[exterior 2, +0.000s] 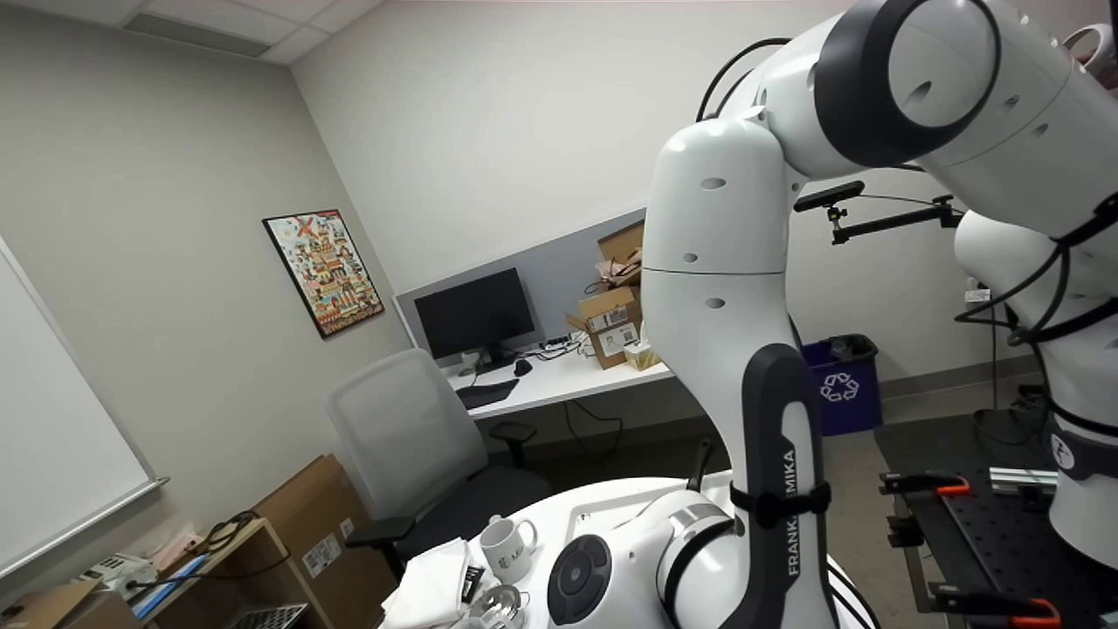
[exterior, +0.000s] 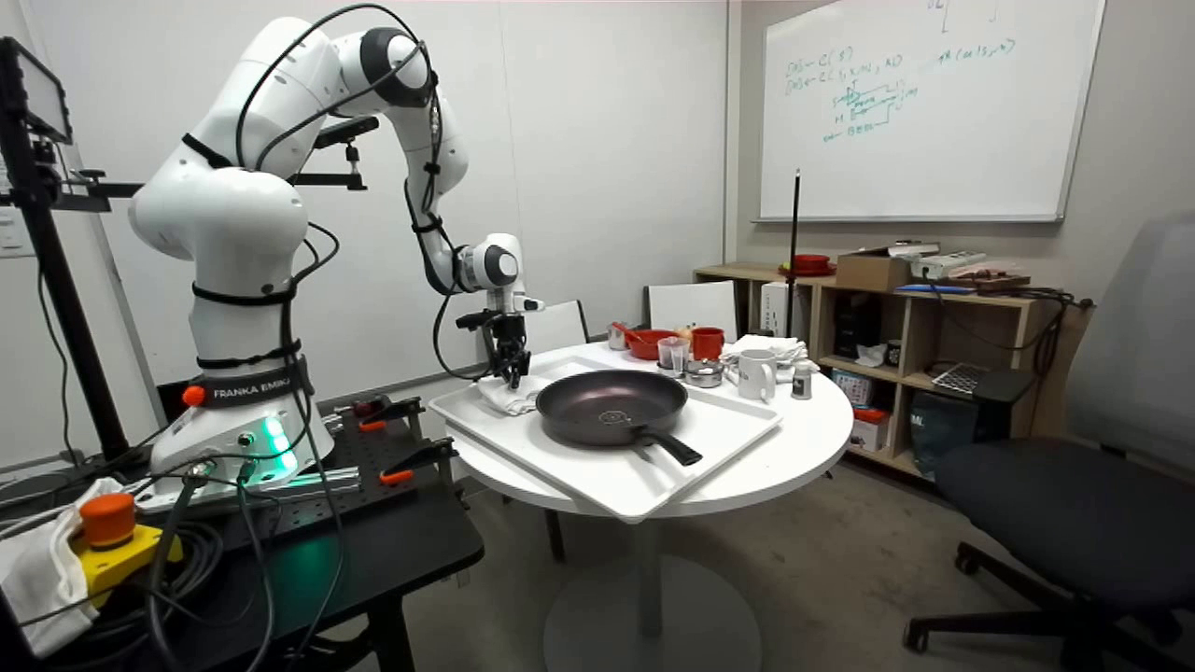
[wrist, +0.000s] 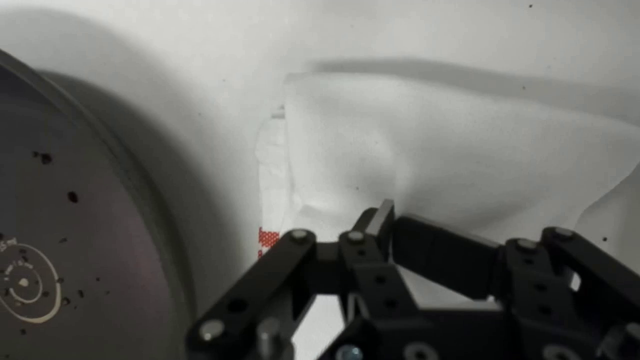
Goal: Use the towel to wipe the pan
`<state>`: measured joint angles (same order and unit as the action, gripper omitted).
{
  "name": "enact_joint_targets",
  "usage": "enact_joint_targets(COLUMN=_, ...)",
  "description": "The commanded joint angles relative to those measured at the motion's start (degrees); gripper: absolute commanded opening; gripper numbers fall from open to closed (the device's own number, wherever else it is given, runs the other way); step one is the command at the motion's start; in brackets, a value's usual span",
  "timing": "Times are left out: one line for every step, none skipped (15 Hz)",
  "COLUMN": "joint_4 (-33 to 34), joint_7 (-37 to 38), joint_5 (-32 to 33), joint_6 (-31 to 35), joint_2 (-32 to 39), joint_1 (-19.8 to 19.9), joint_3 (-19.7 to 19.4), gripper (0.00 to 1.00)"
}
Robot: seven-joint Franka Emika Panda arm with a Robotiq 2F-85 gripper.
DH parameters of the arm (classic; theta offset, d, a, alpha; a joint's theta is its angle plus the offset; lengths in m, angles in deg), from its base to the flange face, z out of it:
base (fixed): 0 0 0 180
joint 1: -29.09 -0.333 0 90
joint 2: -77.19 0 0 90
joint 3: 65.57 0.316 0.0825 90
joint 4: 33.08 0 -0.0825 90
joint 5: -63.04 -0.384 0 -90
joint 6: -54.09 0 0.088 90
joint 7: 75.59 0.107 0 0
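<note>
In the wrist view we find the black pan [wrist: 110,220] cut off by the left edge of the frame, dark specks [wrist: 72,196] scattered over its inside. Right of it, past a strip of bare white surface, lies the white towel [wrist: 450,145], stretching from the middle to the right edge, with a bit of red pattern [wrist: 268,238] at its left side. The gripper [wrist: 392,229] fills the lower right of the frame; it is pressed together at its tips, against the towel, and we cannot tell whether a fold of cloth is caught between them.

In an exterior view we see at the left the white arm [exterior: 247,215], bent over so that the gripper points down at the towel, left of the frame's middle. The towel lies on the left part of a white tray [exterior: 733,425]; just right of it, on the same tray, the pan sits right side up, its handle [exterior: 674,446] pointing toward the lower right. Under the tray is a round white table [exterior: 812,425]. Higher in the frame, we make out on it a red bowl [exterior: 651,347], a clear cup [exterior: 672,355], a metal tin [exterior: 703,375], a red mug [exterior: 708,343], a white mug [exterior: 752,376] and folded cloths [exterior: 770,349].
</note>
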<state>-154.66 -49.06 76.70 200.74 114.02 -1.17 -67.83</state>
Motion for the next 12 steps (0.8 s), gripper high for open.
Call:
enact_joint_targets(joint_4=-0.79, joint_7=0.12, joint_5=0.19, joint_6=-0.67, joint_2=-0.76, joint_1=1.30, joint_3=0.48, gripper=0.32)
enact_joint_targets(joint_4=-0.81, joint_7=0.12, joint_5=0.14, joint_6=-0.71, joint_2=-0.77, joint_1=1.50, joint_3=0.52, gripper=0.40)
enact_joint_targets(joint_4=-0.89, joint_7=0.07, joint_5=0.09, joint_6=-0.68, joint_2=-0.85, joint_1=1.73, joint_3=0.57, gripper=0.47)
enact_joint_targets(joint_4=-0.92, joint_7=0.05, joint_5=0.09, joint_6=-0.66, joint_2=-0.86, joint_1=1.88, joint_3=0.59, gripper=0.55)
enact_joint_targets(joint_4=-0.93, joint_7=0.08, joint_5=0.10, joint_6=-0.64, joint_2=-0.85, joint_1=1.99, joint_3=0.58, gripper=0.62)
enact_joint_targets(joint_4=-0.94, joint_7=0.08, joint_5=0.10, joint_6=-0.62, joint_2=-0.84, joint_1=2.10, joint_3=0.59, gripper=0.68)
enact_joint_targets(joint_4=-0.94, joint_7=0.06, joint_5=0.07, joint_6=-0.63, joint_2=-0.83, joint_1=2.22, joint_3=0.62, gripper=0.76)
enact_joint_targets(joint_4=-0.83, joint_7=-0.12, joint_5=-0.08, joint_6=-0.69, joint_2=-0.73, joint_1=2.45, joint_3=0.74, gripper=0.83)
enact_joint_targets(joint_4=-0.64, joint_7=-0.32, joint_5=-0.28, joint_6=-0.79, joint_2=-0.56, joint_1=2.69, joint_3=0.89, gripper=0.91)
enact_joint_targets(joint_4=-0.31, joint_7=-0.50, joint_5=-0.49, joint_6=-1.02, joint_2=-0.23, joint_1=2.97, joint_3=1.03, gripper=0.97)
enact_joint_targets(joint_4=-0.15, joint_7=-0.72, joint_5=-0.68, joint_6=-1.16, joint_2=-0.03, joint_1=3.30, joint_3=1.21, gripper=1.00)
enact_joint_targets(joint_4=0.03, joint_7=-1.18, joint_5=-1.04, joint_6=-1.26, joint_2=0.21, joint_1=3.88, joint_3=1.52, gripper=1.00)
